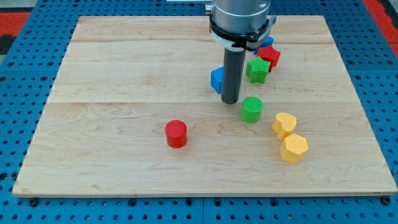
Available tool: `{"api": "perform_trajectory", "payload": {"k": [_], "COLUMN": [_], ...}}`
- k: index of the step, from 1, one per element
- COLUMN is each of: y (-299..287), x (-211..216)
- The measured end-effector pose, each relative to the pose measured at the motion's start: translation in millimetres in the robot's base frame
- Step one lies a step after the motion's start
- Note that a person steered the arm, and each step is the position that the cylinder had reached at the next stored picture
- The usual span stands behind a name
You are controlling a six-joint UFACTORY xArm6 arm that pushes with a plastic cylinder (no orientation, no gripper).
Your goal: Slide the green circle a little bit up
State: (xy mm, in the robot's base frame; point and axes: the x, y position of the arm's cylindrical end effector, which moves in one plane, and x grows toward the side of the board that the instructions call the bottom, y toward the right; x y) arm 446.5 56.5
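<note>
Farthest toward the view's left on the wooden counter (112, 74) stands a red cylinder (176, 133), alone and well apart from everything else. Next comes a blue block (216, 79), its shape partly hidden behind the rod. My tip (230, 101) rests on the counter just beside that blue block, and just to the upper left of the green circle (252, 109), close to it but seemingly not touching. There is no tool to clench or release here; the rod is bare and holds nothing.

The green circle, the task's thing, sits a little right of the counter's middle. Above it lies a green star-like block (257, 69), then a red block (270, 56) with a second blue block (267, 42) peeking out behind it. Farthest right, below the circle, are two yellow blocks: a heart-like one (284, 124) and a hexagonal one (293, 148), touching each other.

The step in hand looks like the approach. Pushing upward calls for my tip to travel round to the circle's lower side first, then nudge briefly toward the view's top, stopping short of the green star.
</note>
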Motion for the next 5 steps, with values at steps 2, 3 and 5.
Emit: {"api": "perform_trajectory", "payload": {"k": [2,3,5], "y": [32,43,-1], "x": [65,45,47]}}
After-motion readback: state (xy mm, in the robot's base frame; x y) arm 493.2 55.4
